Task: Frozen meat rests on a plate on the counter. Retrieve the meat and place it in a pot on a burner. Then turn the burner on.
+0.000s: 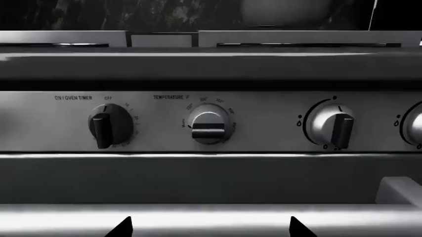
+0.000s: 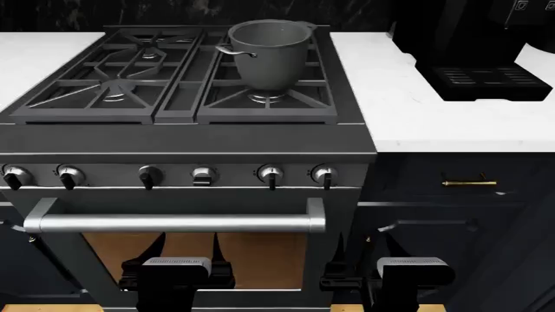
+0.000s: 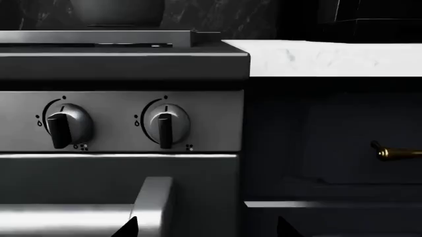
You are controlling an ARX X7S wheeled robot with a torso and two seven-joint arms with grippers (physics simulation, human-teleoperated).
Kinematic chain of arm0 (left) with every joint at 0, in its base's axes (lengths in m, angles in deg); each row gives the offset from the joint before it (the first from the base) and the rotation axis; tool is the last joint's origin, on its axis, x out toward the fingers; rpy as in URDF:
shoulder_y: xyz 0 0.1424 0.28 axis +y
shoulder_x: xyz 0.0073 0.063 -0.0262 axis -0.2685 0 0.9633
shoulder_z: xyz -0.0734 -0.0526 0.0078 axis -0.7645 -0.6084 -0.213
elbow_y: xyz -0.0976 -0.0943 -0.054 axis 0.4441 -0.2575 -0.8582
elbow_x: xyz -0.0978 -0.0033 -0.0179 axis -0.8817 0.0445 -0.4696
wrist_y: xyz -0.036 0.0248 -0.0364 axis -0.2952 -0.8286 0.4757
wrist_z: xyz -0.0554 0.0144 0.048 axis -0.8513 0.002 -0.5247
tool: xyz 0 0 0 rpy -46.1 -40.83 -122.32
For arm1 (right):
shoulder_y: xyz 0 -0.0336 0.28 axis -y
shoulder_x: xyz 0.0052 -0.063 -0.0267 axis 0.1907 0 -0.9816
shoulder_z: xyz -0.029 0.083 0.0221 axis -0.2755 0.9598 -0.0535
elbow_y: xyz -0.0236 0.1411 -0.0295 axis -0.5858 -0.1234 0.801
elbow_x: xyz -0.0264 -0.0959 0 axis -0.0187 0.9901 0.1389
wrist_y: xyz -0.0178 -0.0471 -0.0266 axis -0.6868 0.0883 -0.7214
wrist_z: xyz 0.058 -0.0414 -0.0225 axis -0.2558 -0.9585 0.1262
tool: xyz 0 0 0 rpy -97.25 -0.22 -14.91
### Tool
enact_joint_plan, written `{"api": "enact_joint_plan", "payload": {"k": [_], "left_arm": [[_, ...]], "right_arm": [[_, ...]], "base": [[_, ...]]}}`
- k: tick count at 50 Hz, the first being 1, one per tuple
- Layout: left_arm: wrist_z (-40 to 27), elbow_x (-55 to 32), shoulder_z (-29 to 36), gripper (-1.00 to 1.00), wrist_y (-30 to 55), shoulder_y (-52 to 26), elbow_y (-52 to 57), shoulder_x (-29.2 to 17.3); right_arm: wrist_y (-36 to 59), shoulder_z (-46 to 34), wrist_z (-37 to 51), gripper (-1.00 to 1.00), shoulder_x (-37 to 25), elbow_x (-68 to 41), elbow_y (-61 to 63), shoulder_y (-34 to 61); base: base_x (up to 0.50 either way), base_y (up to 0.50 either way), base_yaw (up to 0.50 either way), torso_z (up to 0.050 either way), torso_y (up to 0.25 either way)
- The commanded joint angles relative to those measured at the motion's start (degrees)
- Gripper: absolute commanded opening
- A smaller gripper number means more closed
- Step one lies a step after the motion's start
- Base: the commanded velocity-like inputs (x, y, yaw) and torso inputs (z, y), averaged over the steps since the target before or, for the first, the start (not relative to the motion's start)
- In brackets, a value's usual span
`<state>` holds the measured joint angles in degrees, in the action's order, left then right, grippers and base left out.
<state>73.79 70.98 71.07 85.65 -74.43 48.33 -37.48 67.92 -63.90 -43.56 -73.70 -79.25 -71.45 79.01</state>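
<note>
Scanning the head view turns up no meat and no plate anywhere, so the task's first thing lies outside every picture, and the main risk is starting the burner step before the meat is found. The pot (image 2: 270, 53) stands upright on the stove's front right burner (image 2: 265, 97), on its black grate, and what shows of its inside looks empty, though its floor is hidden. The counter (image 2: 416, 97) to the right of the pot carries only a dark coffee machine (image 2: 485, 45) on the part in view, and the strip of counter to the left of the stove is bare where it shows. Both arms hang low before the oven door, well below the pot: the left gripper (image 2: 178, 276) and the right gripper (image 2: 403, 276) each show two dark finger tips set apart, with nothing between them, so both look released and empty. In the left wrist view the tips (image 1: 122, 227) frame the oven handle (image 1: 197, 217), and the knobs (image 1: 333, 126) sit above it. In the right wrist view the two rightmost knobs (image 3: 165, 123) face the camera. Judging from this, a knob turned now would heat an empty pot. Picking the wrong one of those near-identical knobs would light a burner away from the pot. Lifting either arm straight up could catch the oven handle, which lies just above the fingers.
</note>
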Motion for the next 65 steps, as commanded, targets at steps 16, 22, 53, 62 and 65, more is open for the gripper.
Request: {"api": "enact_joint_plan", "payload": {"k": [16,22,53,62,65], "left_arm": [[-3.9,-2.4,3.8,1.0,0.9,0.1,0.7,-3.2],[-4.6,-2.8,4.5,1.0,1.0,0.0,0.6,-3.7],[-7.1,-4.7,7.0,1.0,1.2,-0.4,0.4,-5.8],[-7.7,-5.2,7.5,1.0,1.1,-0.5,0.2,-6.2],[-7.9,-5.4,7.7,1.0,1.0,-0.6,0.2,-6.4]], "right_arm": [[0.5,-3.5,3.9,1.0,-3.1,-3.5,0.5,0.2],[0.5,-4.1,4.5,1.0,-3.6,-4.1,0.6,0.2],[-0.1,-6.4,6.9,1.0,-5.6,-6.4,0.4,0.4],[-0.3,-7.0,7.5,1.0,-6.1,-6.9,0.4,0.4],[-0.3,-7.2,7.7,1.0,-6.3,-7.1,0.3,0.5]], "base": [[0.0,0.05,0.0,0.0,0.0],[0.0,0.38,0.0,0.0,0.0],[0.0,0.38,0.0,0.0,0.0],[0.0,0.38,0.0,0.0,0.0],[0.0,0.38,0.0,0.0,0.0]]}}
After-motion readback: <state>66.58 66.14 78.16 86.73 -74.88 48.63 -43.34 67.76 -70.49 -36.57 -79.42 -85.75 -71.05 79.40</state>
